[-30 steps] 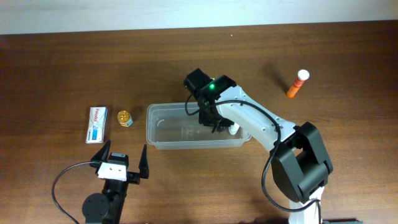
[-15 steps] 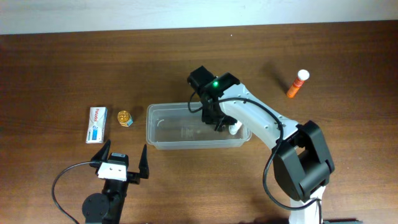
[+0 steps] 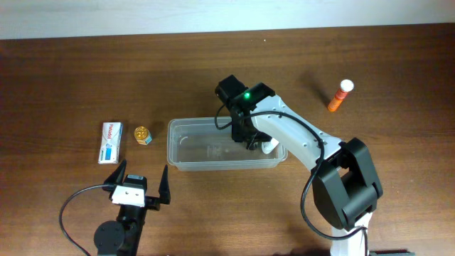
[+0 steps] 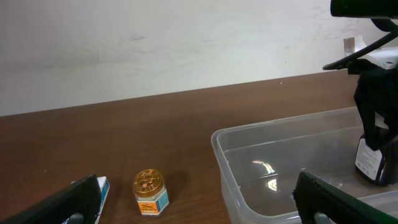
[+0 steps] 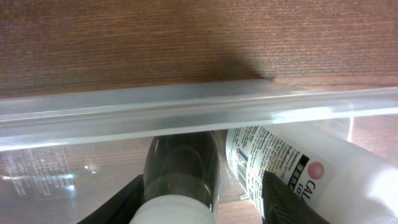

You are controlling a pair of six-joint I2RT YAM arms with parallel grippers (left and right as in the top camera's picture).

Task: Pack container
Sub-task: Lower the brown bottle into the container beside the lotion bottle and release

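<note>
Container (image 3: pixel 173 146): centre of worktop (image 3: pixel 71 78).
Right hand (image 5: pixel 205 202): inside the container's right end, fingers parted wider than the dark bottle (image 5: pixel 181 165) between them, grip released.
White bottle (image 5: pixel 311 168): just beside the dark bottle.
Left hand (image 3: pixel 142 171): spread wide, empty, near the container's front wall.

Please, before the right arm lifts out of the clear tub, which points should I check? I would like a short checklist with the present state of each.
1. Right gripper jaws apart around the dark bottle: ok, a gap shows at one finger.
2. Dark bottle upright inside the container: ok.
3. White bottle clear of the fingers: cannot tell, it lies very close to one.
4. Left gripper open, apart from the container: ok.
5. Everything packed: not ok; the box, jar and orange tube lie outside.
</note>
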